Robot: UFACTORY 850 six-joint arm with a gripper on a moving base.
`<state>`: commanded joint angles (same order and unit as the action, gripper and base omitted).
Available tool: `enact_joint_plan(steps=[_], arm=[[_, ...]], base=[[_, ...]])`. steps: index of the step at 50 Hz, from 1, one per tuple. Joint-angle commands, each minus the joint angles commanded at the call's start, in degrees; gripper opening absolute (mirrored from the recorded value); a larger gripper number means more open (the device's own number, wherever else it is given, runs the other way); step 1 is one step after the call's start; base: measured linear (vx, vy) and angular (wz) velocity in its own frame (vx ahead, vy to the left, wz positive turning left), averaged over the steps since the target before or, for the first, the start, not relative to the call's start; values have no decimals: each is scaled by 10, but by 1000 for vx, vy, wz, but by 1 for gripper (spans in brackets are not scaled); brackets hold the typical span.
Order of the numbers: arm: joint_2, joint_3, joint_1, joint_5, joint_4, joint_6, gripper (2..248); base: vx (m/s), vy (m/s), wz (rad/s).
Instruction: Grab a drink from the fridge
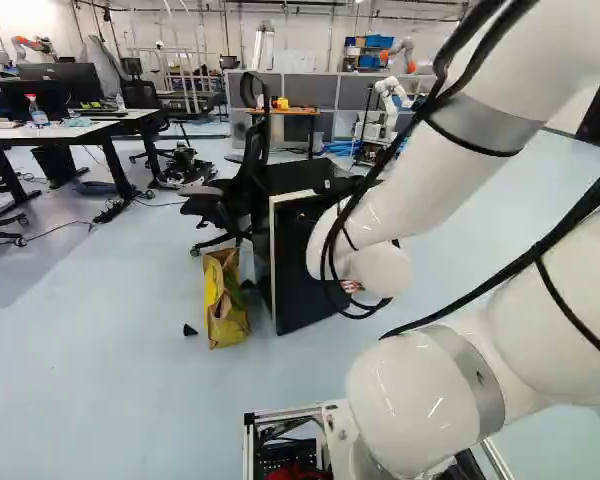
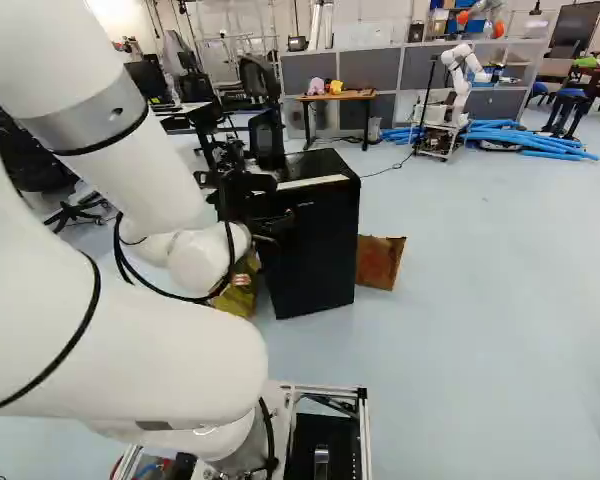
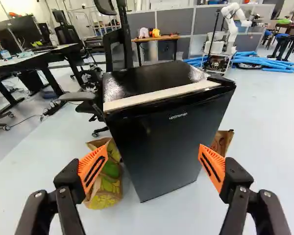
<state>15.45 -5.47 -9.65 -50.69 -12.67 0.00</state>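
My gripper (image 2: 252, 203) shows as a dark shape before the black fridge (image 2: 320, 250) in the right base view. In the wrist view the gripper (image 3: 152, 159) has its orange-padded fingers wide apart, with nothing held between them. Ahead of them stands the fridge (image 3: 161, 147), upright on the floor, its front door facing the gripper. A pale strip (image 3: 159, 95) runs along the top front edge; whether the door is slightly ajar I cannot tell. The inside of the fridge is hidden, and no drink shows.
A yellow-green paper bag (image 1: 223, 298) stands beside the fridge, a brown one (image 2: 380, 262) on its other side. An office chair (image 1: 242, 185) is close to the fridge. Desks (image 1: 55, 130) stand farther off, and another robot (image 2: 458, 85) with blue tubes (image 2: 540, 138) is at the back.
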Motion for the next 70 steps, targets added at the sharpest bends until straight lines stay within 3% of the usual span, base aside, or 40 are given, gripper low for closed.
enact_joint_plan(steps=[31,46,70], arm=[[-8,-7,-76,-27,-115,0,247],[-19,-13,-112,-27,-118,0,247],[-85,-35,-167,-32,-121,0,247]], base=[[0,0,0],[0,0,0],[0,0,0]])
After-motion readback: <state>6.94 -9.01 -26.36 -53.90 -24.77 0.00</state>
